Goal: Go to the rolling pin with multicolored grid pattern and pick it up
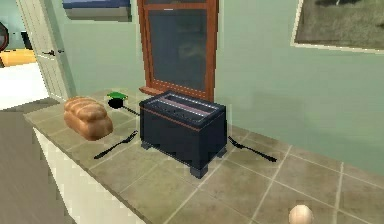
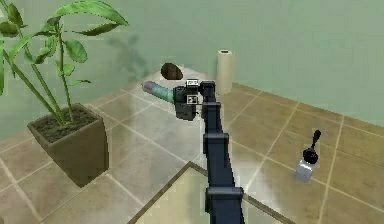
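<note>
**A:** Where's the gripper?

**B:** Arm side view, upper centre. The arm (image 2: 222, 165) is a dark bar up from the bottom edge, just right of mid. The gripper (image 2: 180, 100) sits at its far end, w/ white marker squares (image 2: 192, 95) beside it. Spread or pressed together? Can't tell from these pics.

**A:** Holding anything?

**B:** Can't tell that either. A pale teal rod-shaped thing (image 2: 156, 90) lies on the tiled surface (image 2: 270, 125) right at the gripper's left end. Touching or just beside, can't say.

**A:** Is that the rolling pin?

**B:** Shape fits, long & round. Pattern's too small to make out, so not sure.

**A:** Other stuff nr it?

**B:** A brown rounded lump (image 2: 172, 71) is just above the rod. A white paper-towel roll (image 2: 226, 72) stands upright to the right of the lump, by the green wall. Potted plant (image 2: 68, 145) at frame left, leaves up to the top left corner. A small white bottle w/ dark top (image 2: 308, 162) is lower right, well apart from the gripper.

**A:** Fwd view?

**B:** Tiled surface (image 1: 300, 180) again.
- Dark toaster (image 1: 183, 132) at centre, bread loaf (image 1: 88, 117) to its left.
- Black fork (image 1: 115, 146) lower down between them, black fork (image 1: 255, 151) right of the toaster.
- Small green & black thing (image 1: 117, 98) behind the loaf.
- Brown-framed window (image 1: 178, 45) top centre, framed picture (image 1: 340, 22) top right.
- Pale egg-like ball (image 1: 301, 214) bottom right.
</note>
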You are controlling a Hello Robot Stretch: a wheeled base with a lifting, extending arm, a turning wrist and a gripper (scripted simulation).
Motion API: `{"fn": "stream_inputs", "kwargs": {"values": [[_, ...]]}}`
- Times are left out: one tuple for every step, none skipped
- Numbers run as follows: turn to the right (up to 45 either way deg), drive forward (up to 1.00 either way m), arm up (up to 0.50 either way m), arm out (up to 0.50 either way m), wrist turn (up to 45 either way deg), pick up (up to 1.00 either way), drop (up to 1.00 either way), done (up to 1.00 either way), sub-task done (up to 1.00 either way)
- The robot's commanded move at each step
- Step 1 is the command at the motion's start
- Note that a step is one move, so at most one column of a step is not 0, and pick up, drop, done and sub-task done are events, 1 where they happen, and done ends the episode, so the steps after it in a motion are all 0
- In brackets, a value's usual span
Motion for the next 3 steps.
{"fn": "stream_inputs", "kwargs": {"values": [[0.0,0.00,0.00,0.00,0.0,1.00,0.00,0.00,0.00],[0.0,0.00,0.10,0.00,0.0,0.00,0.00,0.00,0.00],[0.0,0.00,0.00,0.00,0.0,0.00,0.00,1.00,0.00]]}}
